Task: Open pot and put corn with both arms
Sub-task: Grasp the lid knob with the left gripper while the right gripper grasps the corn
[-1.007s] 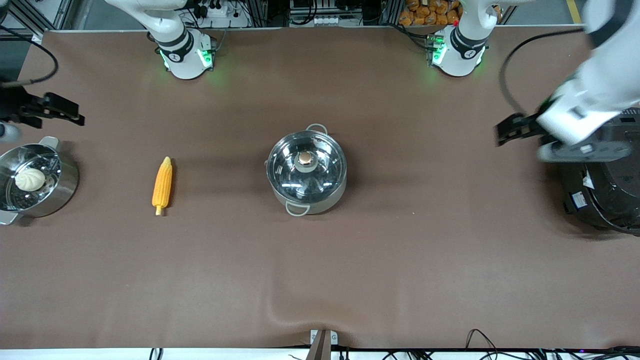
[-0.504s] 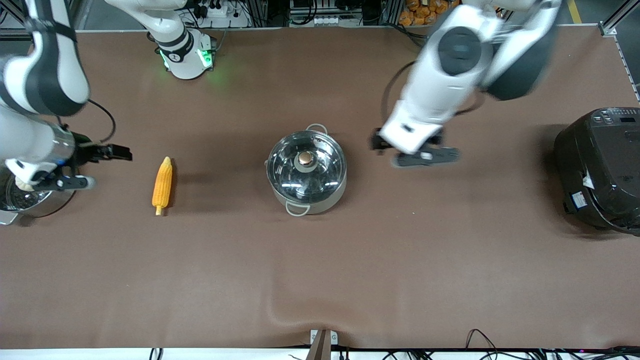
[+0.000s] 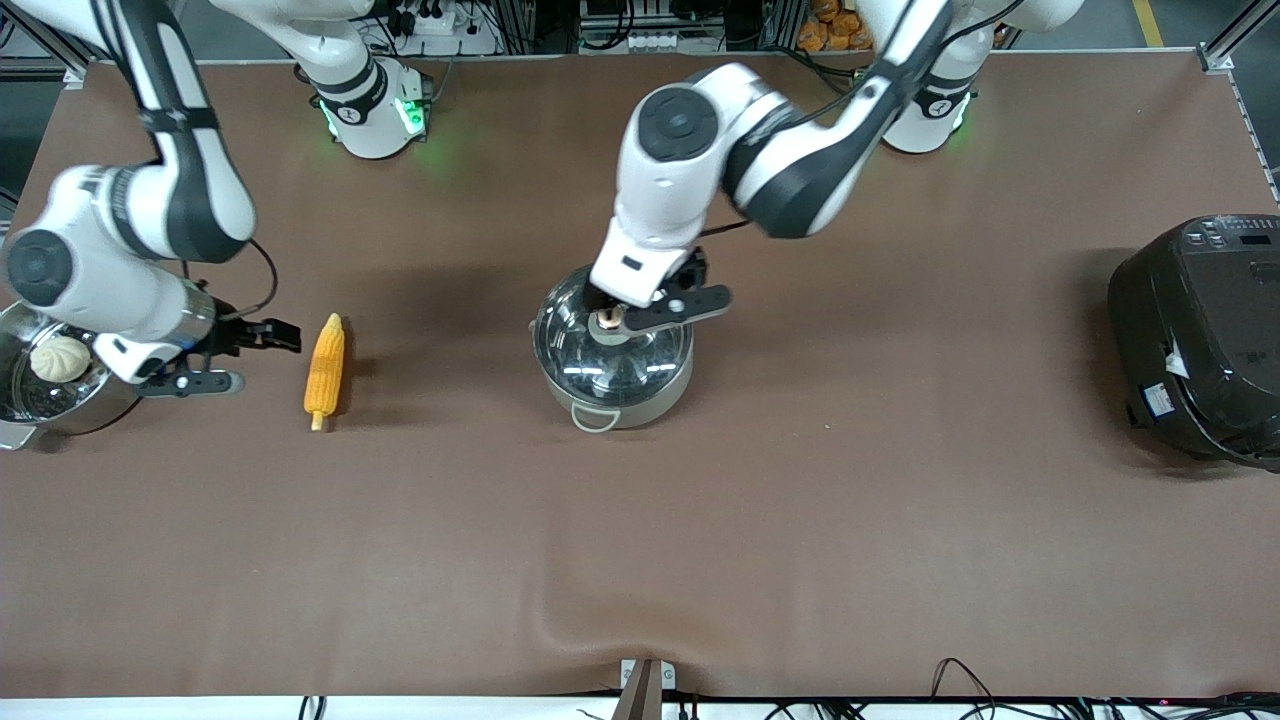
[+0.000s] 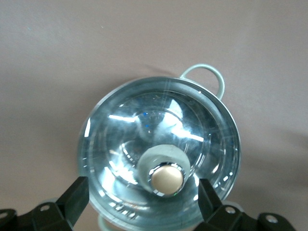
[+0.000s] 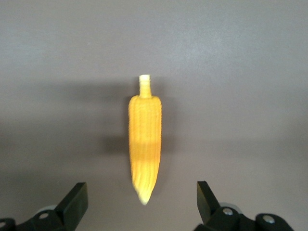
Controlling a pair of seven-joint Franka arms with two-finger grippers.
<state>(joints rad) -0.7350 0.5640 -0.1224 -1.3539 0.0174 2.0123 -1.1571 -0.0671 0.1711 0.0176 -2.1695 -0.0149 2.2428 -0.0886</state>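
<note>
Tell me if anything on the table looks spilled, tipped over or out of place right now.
Nothing stands out. The pot sits upright with its lid seated, the left gripper open over the knob. The corn lies flat and whole, the open right gripper by its tip.

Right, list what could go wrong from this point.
1. The left gripper hangs open over the pot, but still above the lid knob; closing on only the knob's edge may let the glass lid slip.
2. The right gripper is open over the table beside the corn, above its pointed tip rather than its middle; a grasp there may tilt or roll the cob.
</note>
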